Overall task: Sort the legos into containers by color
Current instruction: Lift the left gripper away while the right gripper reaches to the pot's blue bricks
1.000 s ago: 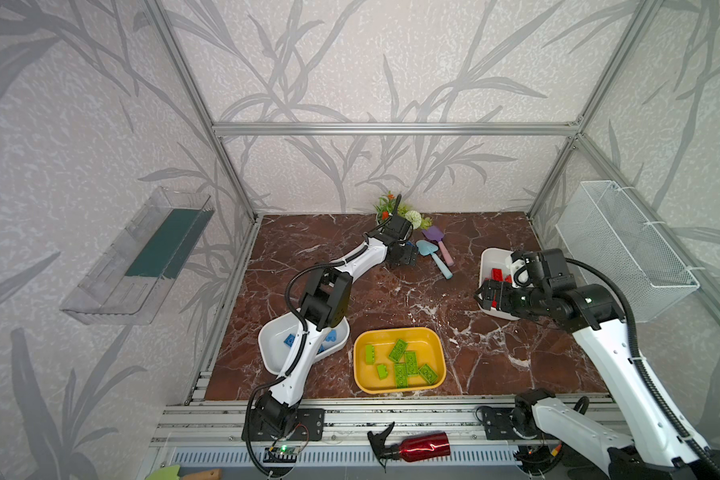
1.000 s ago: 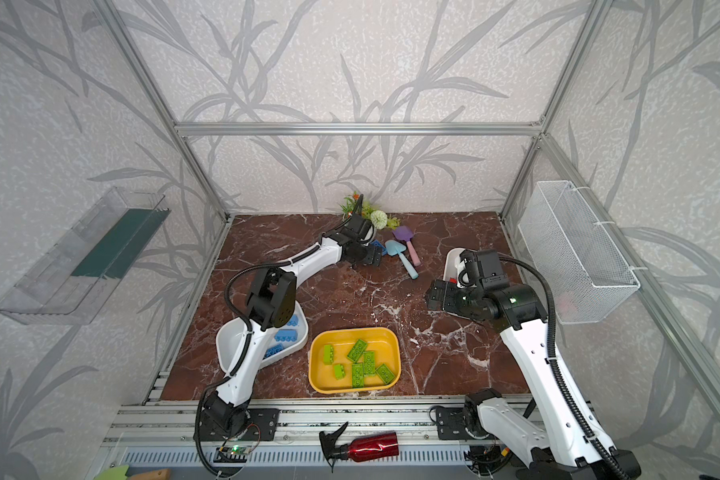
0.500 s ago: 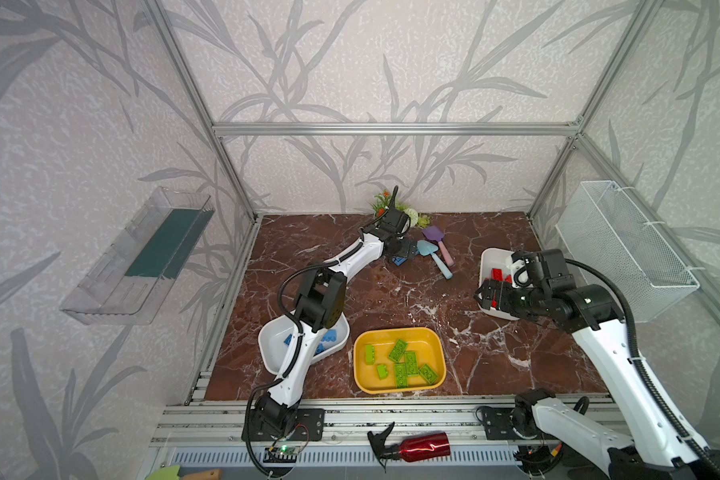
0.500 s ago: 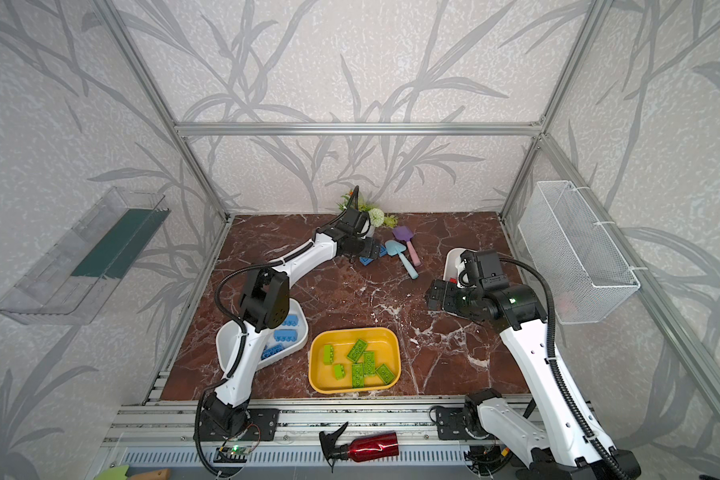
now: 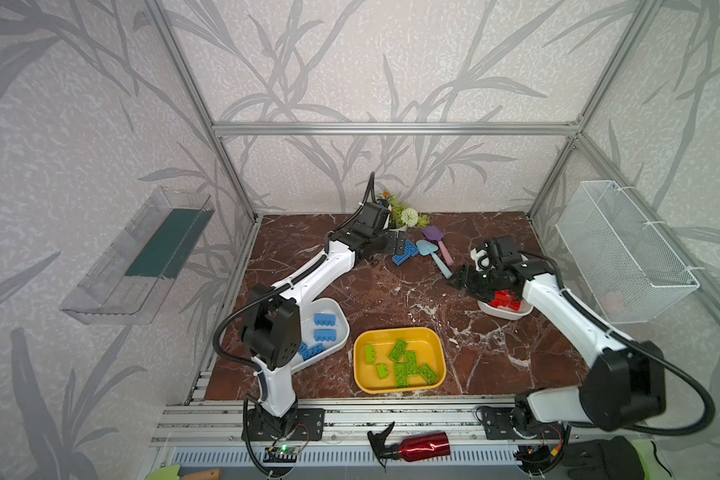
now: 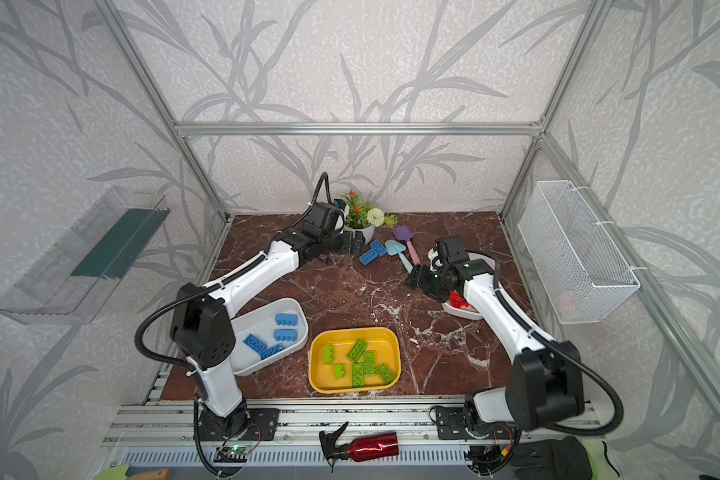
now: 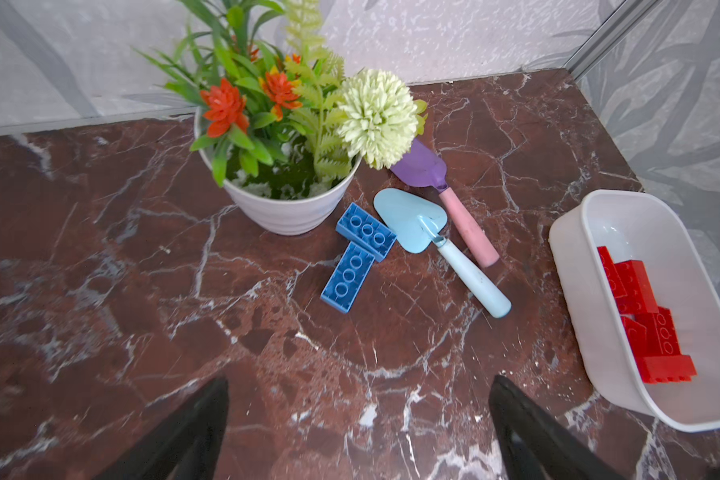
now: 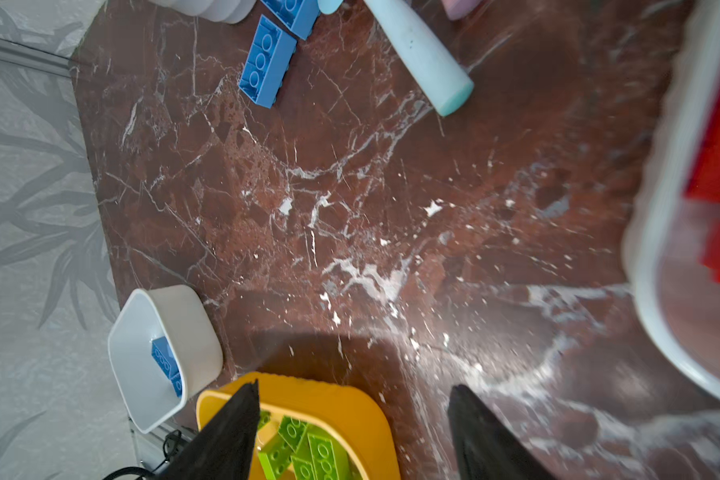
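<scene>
Green bricks (image 5: 399,349) are sitting in the yellow tub (image 5: 427,343), red bricks (image 7: 641,299) in a white tub (image 7: 570,257). Two blue bricks (image 7: 348,276) are lying just beside the flower pot (image 7: 292,212), left gripper (image 7: 358,432) hovering near, wide open, empty. Right gripper (image 8: 352,432) parted, empty.

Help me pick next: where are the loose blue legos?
In both top views the two blue legos lie at the back, between the flower pot and the blue shovel.
</scene>
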`<action>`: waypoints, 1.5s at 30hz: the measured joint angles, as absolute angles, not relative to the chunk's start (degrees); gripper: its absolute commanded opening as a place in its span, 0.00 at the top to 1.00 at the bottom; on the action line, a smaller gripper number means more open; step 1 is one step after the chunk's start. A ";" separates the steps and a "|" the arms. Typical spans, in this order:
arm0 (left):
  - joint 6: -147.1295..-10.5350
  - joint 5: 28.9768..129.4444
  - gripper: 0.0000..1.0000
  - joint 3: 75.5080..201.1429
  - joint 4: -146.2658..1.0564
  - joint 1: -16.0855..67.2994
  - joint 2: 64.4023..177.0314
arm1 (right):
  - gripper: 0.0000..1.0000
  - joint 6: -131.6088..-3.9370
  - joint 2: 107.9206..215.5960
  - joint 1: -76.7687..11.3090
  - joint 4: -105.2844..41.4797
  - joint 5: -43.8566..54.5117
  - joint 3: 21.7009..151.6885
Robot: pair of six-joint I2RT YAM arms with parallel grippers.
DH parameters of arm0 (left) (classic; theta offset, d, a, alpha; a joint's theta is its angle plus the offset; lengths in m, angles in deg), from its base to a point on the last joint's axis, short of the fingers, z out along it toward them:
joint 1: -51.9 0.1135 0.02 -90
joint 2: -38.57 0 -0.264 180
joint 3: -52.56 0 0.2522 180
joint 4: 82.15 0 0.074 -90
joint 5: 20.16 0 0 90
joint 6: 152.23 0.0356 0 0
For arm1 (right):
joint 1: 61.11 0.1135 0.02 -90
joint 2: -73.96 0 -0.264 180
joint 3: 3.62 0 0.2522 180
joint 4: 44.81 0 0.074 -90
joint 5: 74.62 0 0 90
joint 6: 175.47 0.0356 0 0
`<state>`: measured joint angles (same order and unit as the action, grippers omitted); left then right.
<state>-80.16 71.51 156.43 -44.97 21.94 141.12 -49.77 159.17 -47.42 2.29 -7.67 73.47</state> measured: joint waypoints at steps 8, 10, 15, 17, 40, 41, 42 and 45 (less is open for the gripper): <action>-86.56 69.00 0.03 142.16 -43.44 28.98 126.23 | 0.14 -39.65 183.06 -47.20 -11.87 -15.67 85.38; -88.03 68.58 0.03 139.45 -42.95 31.14 123.74 | 0.10 -35.87 186.44 -47.18 -15.46 -16.35 87.48; -90.26 68.28 0.02 136.96 -42.04 34.20 121.36 | 0.11 -28.35 192.74 -47.16 -22.06 -16.35 92.36; -90.39 68.28 0.02 136.96 -42.04 35.01 121.25 | 0.21 -27.30 194.95 -47.00 -23.33 -16.13 95.18; -85.84 68.25 0.03 140.98 -41.77 39.51 121.38 | 0.29 -75.67 200.32 -40.93 -27.72 3.61 100.33; -85.73 68.25 0.02 140.98 -41.73 39.60 121.38 | 0.30 -76.35 200.98 -40.97 -27.70 3.85 101.23; -85.58 68.25 0.03 140.98 -41.66 39.71 121.38 | 0.30 -77.13 201.81 -40.95 -27.68 4.07 102.35; -85.14 68.23 0.03 140.98 -41.38 40.08 121.38 | 0.32 -79.47 203.65 -40.60 -27.37 5.12 104.77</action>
<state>-85.14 68.23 140.98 -41.38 40.08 121.38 -79.47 203.65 -40.60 -27.37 5.12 104.77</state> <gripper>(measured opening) 0.975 0.694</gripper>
